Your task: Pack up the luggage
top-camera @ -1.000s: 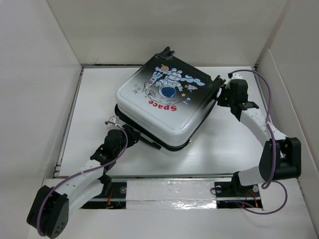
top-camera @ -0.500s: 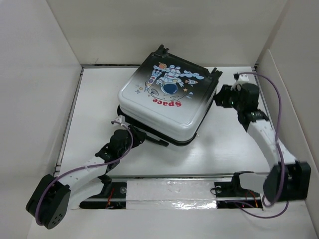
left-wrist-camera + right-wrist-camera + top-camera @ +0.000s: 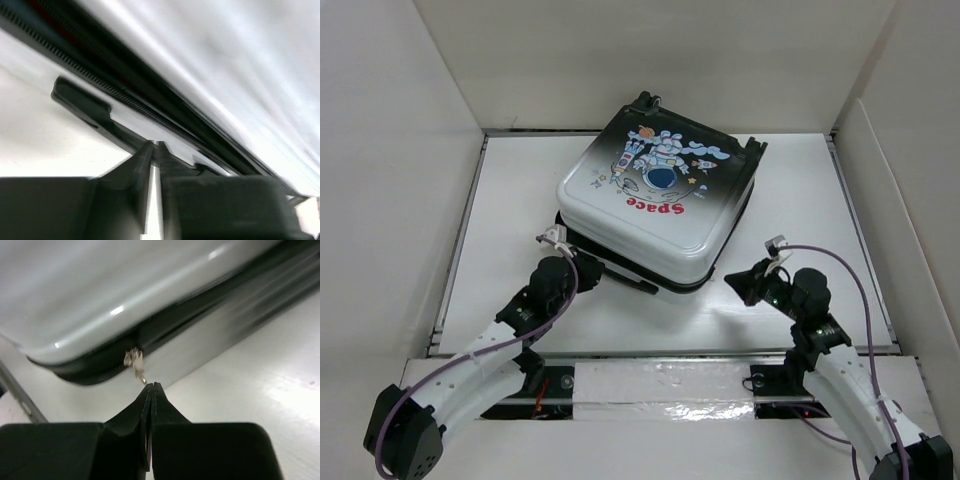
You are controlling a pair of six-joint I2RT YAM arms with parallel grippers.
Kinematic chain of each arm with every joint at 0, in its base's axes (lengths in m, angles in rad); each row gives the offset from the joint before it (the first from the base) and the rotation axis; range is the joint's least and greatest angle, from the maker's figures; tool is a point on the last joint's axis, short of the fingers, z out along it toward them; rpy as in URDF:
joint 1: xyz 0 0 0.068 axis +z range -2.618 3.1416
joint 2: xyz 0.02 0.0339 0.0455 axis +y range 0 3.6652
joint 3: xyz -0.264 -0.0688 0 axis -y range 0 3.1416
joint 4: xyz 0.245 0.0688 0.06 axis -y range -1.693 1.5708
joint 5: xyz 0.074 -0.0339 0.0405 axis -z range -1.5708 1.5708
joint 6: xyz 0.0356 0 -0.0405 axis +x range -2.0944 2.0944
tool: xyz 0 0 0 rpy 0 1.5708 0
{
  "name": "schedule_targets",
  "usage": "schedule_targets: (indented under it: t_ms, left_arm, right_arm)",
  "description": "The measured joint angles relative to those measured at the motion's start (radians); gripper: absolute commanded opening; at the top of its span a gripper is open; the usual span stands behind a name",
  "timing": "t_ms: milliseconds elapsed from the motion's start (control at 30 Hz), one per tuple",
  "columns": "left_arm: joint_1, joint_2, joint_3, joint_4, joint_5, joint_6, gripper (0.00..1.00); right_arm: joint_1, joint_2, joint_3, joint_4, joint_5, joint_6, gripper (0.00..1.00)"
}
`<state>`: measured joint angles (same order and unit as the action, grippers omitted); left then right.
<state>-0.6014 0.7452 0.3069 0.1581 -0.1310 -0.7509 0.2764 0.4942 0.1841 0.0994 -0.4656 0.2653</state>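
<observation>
From above, the luggage (image 3: 655,200) lay on the table (image 3: 510,200), with the left gripper (image 3: 585,268) and right gripper (image 3: 738,285) at its near edge. Left wrist: jaws pressed together by the zip track (image 3: 125,100). Right wrist, blurred: jaws together just under the zip pull (image 3: 134,360), seemingly empty. Closed like that, they could knock it aside.

Luggage (image 3: 655,205): small hard-shell case, blk fading to white, astronaut + red "Space" print facing up. Lies flat mid-table, turned diagonal, casters (image 3: 645,101) at far end. Lid down on lower shell, blk zip band round seam, metal zip pull (image 3: 134,359) hanging off it. Zipped or not: can't tell.
</observation>
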Motion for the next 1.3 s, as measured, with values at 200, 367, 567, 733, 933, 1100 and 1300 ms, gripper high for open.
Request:
schedule_targets:
  t_ms: [200,367,567,733,933,1100,1300]
  left_arm:
    - [-0.001,-0.006,0.022,-0.037,0.072,0.05,0.0]
    - [-0.073,0.059,-0.007,-0.01,0.126,0.066,0.0]
    - [-0.33,0.071,-0.011,-0.016,0.01,0.074,0.0]
    - [-0.379,0.124,-0.006,0.006,-0.029,0.075,0.03]
    - [-0.388,0.203,0.026,0.04,-0.027,0.084,0.03]
    - [-0.392,0.226,0.042,0.077,-0.026,0.09,0.02]
    - [-0.399,0.256,0.055,0.089,-0.023,0.094,0.02]
  right_arm:
    - [0.045,-0.03,-0.061,0.053,-0.013,-0.019,0.42]
    - [0.067,-0.013,-0.12,0.234,-0.004,-0.07,0.43]
    - [0.073,0.172,-0.122,0.393,-0.009,-0.118,0.45]
    - [0.079,0.344,-0.115,0.504,-0.021,-0.154,0.45]
    - [0.079,0.455,-0.096,0.605,-0.042,-0.198,0.47]
    - [0.079,0.46,-0.095,0.634,-0.055,-0.223,0.47]
    - [0.079,0.437,-0.095,0.634,-0.066,-0.232,0.43]
